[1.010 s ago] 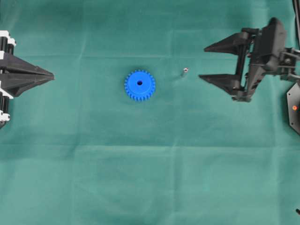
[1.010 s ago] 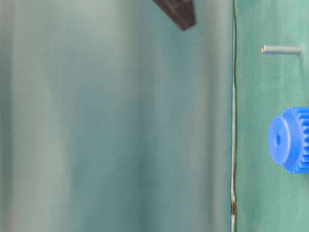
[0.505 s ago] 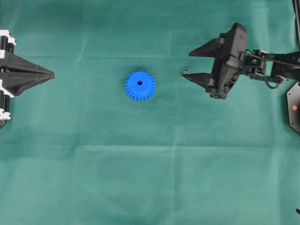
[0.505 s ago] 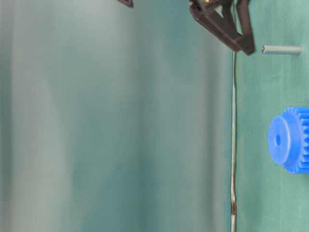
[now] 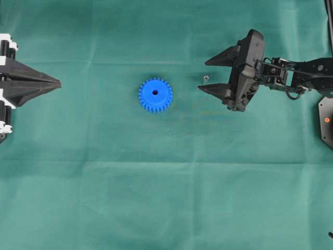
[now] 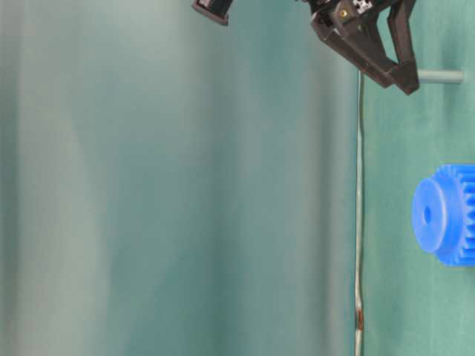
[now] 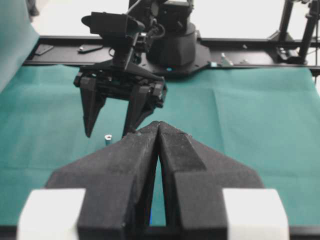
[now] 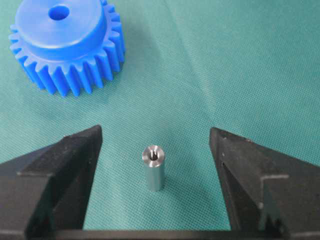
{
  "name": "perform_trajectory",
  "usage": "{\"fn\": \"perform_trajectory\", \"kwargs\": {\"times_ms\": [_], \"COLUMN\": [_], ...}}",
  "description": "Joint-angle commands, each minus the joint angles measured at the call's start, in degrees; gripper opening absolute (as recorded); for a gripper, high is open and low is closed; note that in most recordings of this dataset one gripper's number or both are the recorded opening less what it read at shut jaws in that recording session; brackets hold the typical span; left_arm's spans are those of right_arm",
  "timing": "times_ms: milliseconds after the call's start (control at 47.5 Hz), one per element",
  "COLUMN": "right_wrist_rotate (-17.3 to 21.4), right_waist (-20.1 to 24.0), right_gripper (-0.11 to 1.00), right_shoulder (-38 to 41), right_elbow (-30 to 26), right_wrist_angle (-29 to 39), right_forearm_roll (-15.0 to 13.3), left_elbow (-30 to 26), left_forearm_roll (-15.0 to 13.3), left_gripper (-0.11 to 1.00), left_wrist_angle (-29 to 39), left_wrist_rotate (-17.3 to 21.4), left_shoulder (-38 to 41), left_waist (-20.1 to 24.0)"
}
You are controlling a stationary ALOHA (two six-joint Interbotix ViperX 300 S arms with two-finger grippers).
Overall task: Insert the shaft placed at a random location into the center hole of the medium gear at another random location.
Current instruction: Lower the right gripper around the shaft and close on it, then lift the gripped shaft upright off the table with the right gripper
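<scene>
Between the spread fingers of the right gripper (image 8: pixel 156 145) the shaft (image 8: pixel 153 167) stands upright on the green cloth (image 5: pixel 166 198), untouched; grasping, carrying and inserting all remain. Left of it lies the medium gear (image 5: pixel 155 95), its center hole (image 5: pixel 155 92) empty. At far left the left gripper (image 5: pixel 56 83) rests pressed together.

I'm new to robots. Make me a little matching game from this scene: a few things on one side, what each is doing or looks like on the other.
Things:
1. shaft
2. gear
3. left gripper
4. right gripper

States:
A. shut, at the cloth's edge
B. open wide, one finger on each side of the pin
C. blue, toothed, lying flat
D. silver, standing upright

Pairs: 1-D, 2-C, 3-A, 4-B
</scene>
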Motion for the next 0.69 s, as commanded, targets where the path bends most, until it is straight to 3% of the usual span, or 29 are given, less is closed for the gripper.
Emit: {"fn": "perform_trajectory", "kwargs": {"times_ms": [0,105,295,673], "right_wrist_rotate": [0.09,0.09,0.0,0.0], "right_waist": [-0.26,-0.26,-0.26,-0.26], "right_gripper": [0.81,0.66,0.15,0.13], "right_shoulder": [-0.44,0.0,0.53,0.44], "right_elbow": [-0.62,-0.62,-0.62,-0.79], "right_wrist_angle": [-0.79,-0.53,-0.53,-0.79], "right_forearm_roll": [0.18,0.18,0.0,0.0], "left_elbow": [-1.49,-1.58,-1.58,-1.58], "left_forearm_roll": [0.09,0.09,0.09,0.09], "left_gripper": [0.0,0.0,0.0,0.0], "left_wrist_angle": [-0.26,-0.18,-0.26,-0.26], "left_wrist_rotate": [-0.09,-0.18,-0.18,-0.18], "left_shoulder": [0.26,0.26,0.26,0.26], "left_waist": [0.09,0.18,0.18,0.18]}}
